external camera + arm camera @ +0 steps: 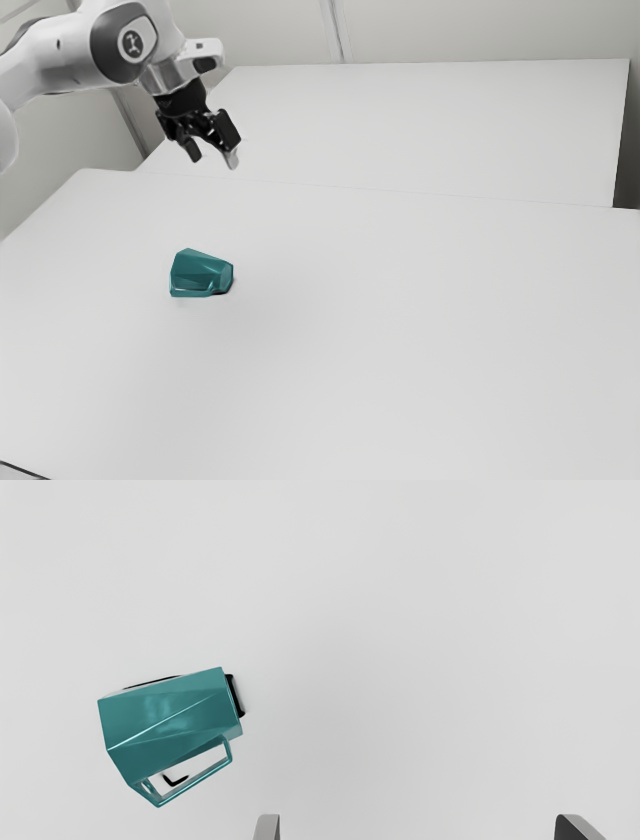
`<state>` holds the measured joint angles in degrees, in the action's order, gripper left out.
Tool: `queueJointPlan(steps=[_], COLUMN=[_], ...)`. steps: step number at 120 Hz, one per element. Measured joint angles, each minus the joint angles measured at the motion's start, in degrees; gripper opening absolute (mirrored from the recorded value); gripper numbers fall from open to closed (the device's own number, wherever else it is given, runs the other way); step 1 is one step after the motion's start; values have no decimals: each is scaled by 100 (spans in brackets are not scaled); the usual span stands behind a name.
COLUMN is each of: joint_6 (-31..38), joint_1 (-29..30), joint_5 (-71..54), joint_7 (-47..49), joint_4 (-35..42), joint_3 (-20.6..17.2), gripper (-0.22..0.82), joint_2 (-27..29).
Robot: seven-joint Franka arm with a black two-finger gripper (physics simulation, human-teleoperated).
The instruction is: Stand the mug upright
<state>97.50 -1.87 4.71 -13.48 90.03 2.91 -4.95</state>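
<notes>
You have the gripper (213, 158) in the upper left of the exterior view, hanging from the white and grey arm (60, 65) that comes in from that corner. It is open: in the wrist view you can see its two fingers (267, 827) standing wide apart, with nothing but bare white surface seen between their tips. It is up in the air, well apart from the mug, and tilted a little, its tips pointing down toward the exterior view's right.

Your mug (203, 273) is teal, with flat, angled faces, and it lies on its side on the white table (420, 330), left of the middle of the exterior view and lower in the frame than the gripper. Its narrower end faces the exterior view's right and its wider end the left. In the wrist view you see it off to one side of the gap between the fingers, with the narrower end toward that gap. The handle (195, 783) sticks out from the mug's side that is nearer the fingertips, and you can see the table through its loop.

Behind the table, across the top of the exterior view, you have another white surface (420, 120) and a pale wall (270, 30).
</notes>
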Motion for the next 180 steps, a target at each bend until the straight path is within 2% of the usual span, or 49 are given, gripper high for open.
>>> queueJointPlan(steps=[16, 32, 52, 67, 91, 105, 117, 140, 180], joint_6=[-247, -245, 26, 187, 328, 337, 297, 279, 390], joint_1=[83, 37, 36, 101, 303, 391, 677, 1318, 1377], joint_5=[-28, -26, -20, -21, -24, 5, 104, 129, 165], joint_7=[223, 405, 593, 702, 756, 681, 579, 409, 153], joint_4=[68, 465, 1185, 1387, 1264, 484, 85, 8, -7], joint_3=[30, 229, 546, 731, 945, 1054, 972, 408, 369], gripper=[60, 60, 60, 60, 60, 60, 60, 60, 60], joint_2=[12, 8, 16, -39, -387, -1121, -1531, -1640, -1864])
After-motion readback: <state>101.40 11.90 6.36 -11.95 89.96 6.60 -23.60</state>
